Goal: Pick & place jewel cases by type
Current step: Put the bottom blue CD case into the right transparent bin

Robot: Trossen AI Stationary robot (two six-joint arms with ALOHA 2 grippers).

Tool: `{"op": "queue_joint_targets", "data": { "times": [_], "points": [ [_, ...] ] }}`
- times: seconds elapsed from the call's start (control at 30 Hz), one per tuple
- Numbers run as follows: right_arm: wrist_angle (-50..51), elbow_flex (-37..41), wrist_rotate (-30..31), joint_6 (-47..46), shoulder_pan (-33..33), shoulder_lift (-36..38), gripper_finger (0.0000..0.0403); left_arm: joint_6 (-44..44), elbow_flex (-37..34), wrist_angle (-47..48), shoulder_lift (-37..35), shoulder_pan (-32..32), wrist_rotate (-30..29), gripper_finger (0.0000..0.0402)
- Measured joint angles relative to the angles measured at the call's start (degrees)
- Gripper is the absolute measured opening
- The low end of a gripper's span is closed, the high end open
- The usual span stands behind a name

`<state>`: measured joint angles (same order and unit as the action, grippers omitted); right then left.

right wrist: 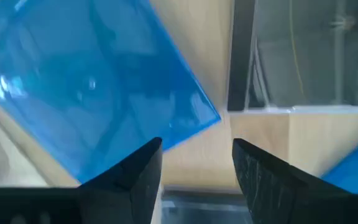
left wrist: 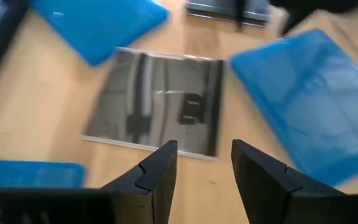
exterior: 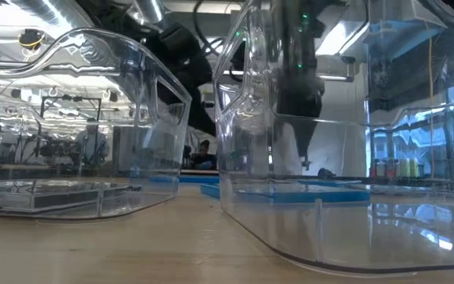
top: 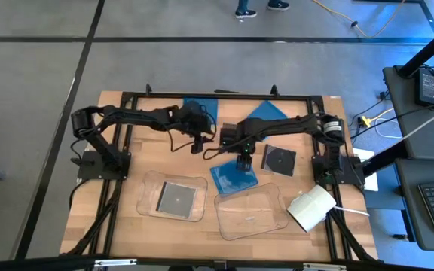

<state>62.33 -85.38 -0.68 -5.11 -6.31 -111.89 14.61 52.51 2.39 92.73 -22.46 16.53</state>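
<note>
Two clear trays sit at the near edge of the table [top: 130, 162] in your high view: the left tray [top: 173, 197] holds one dark case [top: 177, 198], the right tray [top: 253, 213] looks bare. A blue case [top: 234, 178] lies just beyond the right tray, with the right gripper [top: 242, 160] above its far edge. A second dark case [top: 278, 159] lies beside it on the right, and two more blue cases, one [top: 201, 111] on the left and one [top: 266, 111] on the right, lie toward the far edge. The left gripper [top: 197, 145] hangs near mid-table.

The low view adds only height: the tray walls rise tall and clear, and a blue case shows through them as a thin flat strip [exterior: 290, 189].

Your left wrist view shows what the overhead hides: a third dark case [left wrist: 157, 102], glossy and square, flat on the wood ahead of the half-parted, empty fingers [left wrist: 157, 177].

The right wrist view shows translucent blue plastic [right wrist: 92, 87] tilted across the frame, with that gripper's fingers [right wrist: 260, 177] apart and holding nothing.
</note>
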Motion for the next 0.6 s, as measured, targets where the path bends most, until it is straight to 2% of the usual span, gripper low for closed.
{"op": "queue_joint_targets", "data": {
  "times": [0.1, 0.3, 0.43, 0.5, 0.53, 0.6],
  "points": [
    [-4.7, 5.4, -0.1, -1.4, -0.1, 3.5, 0.0199, 0.5, -2.8, -2.9, -0.3, -0.5, 3.4, 0.0147],
    [-14.1, 14.9, 0.7, -0.2, -0.1, 13.3, 0.0199, 5.9, -5.3, -3.7, -1.2, -1.3, 4.5, 0.0146],
    [-18.1, 19.3, 9.7, 5.8, -0.6, 17.5, 0.0199, 7.1, -5.3, -4.6, -1.3, -0.9, 5.3, 0.0146],
    [-17.7, 20.5, 12.1, 8.3, -0.8, 18.3, 0.0199, 7.1, -5.3, -5.4, -1.3, -0.8, 5.3, 0.0148],
    [-17.9, 20.5, 12.1, 8.3, -0.8, 18.3, 0.0199, 7.0, -5.3, -5.9, -1.3, -0.8, 5.3, 0.0148],
    [-17.9, 20.5, 8.4, 8.3, -0.7, 18.2, 0.0199, 6.0, -5.3, -6.4, -1.3, -0.8, 5.3, 0.0147]
  ]
}}
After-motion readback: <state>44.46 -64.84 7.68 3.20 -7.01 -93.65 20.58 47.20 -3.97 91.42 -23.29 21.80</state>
